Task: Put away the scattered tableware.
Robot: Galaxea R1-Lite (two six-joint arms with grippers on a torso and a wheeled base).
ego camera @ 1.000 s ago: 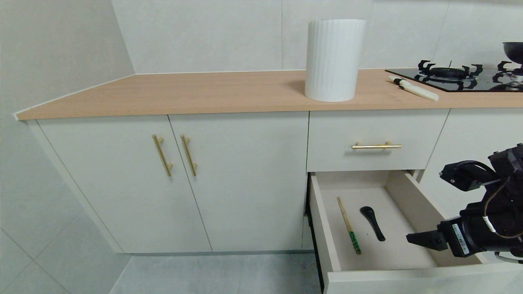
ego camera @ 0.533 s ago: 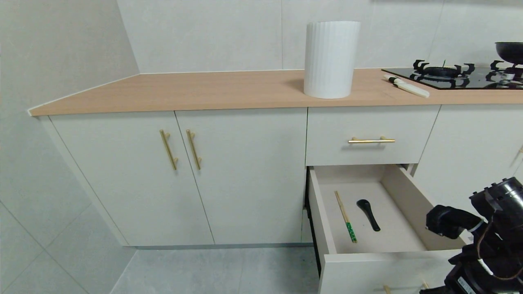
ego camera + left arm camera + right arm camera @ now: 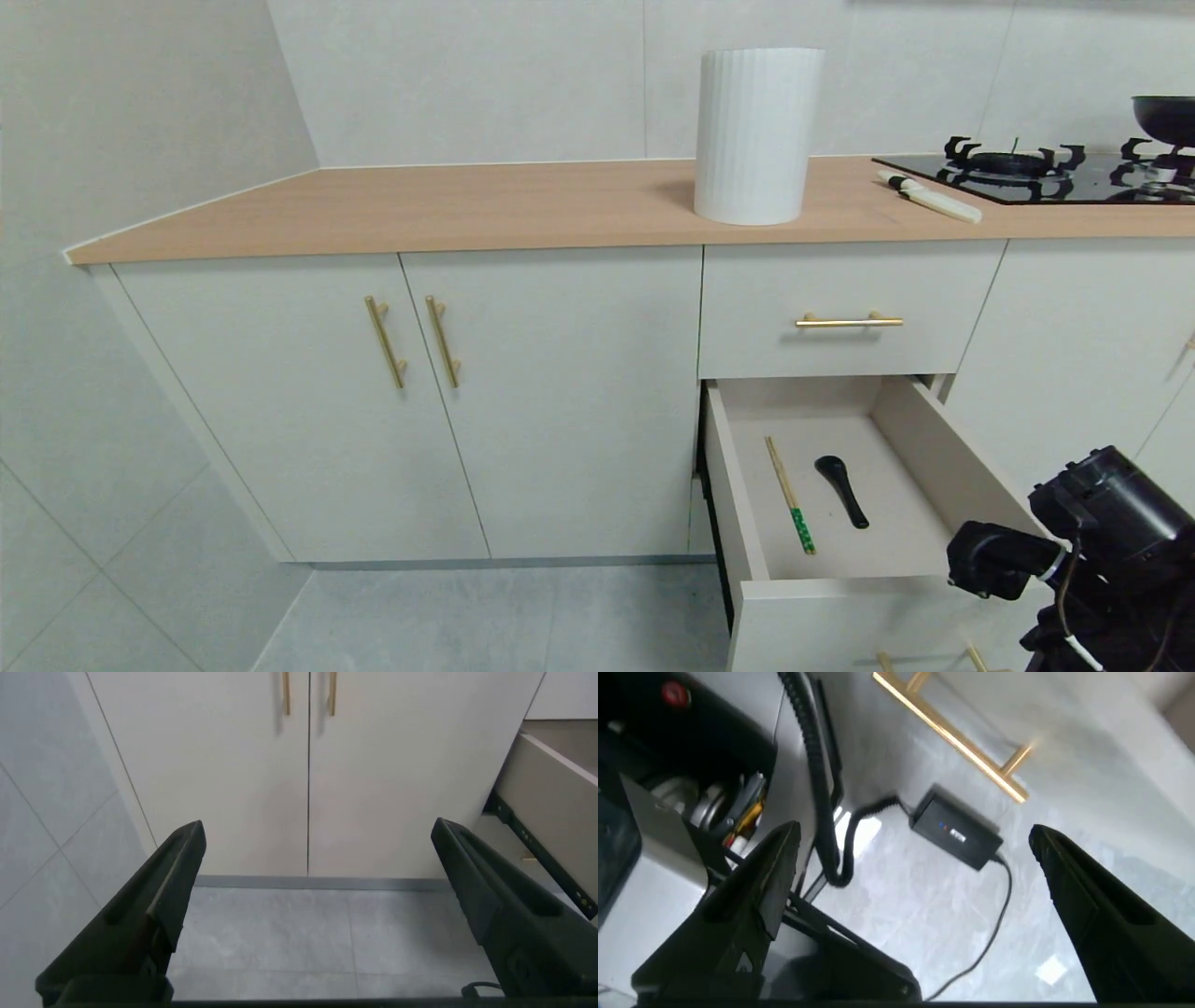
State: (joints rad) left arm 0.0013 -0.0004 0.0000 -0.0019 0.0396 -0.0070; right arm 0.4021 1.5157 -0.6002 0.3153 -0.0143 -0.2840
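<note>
Lying on the countertop (image 3: 467,205) beside the hob (image 3: 1036,179), the white knife (image 3: 929,198) was judged light, rigid and slippery, best pinched across its handle. Chopsticks (image 3: 790,509) and spoon (image 3: 843,490) were seen in the open drawer (image 3: 924,448). Left gripper (image 3: 318,835) and right gripper (image 3: 910,840) were held spread, empty.

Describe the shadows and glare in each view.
Head view: the white ribbed canister throws a soft shadow leftward on the countertop; the glossy hob mirrors its burner grates. Right wrist view: glare patches on the floor. Left wrist view: even light.
</note>
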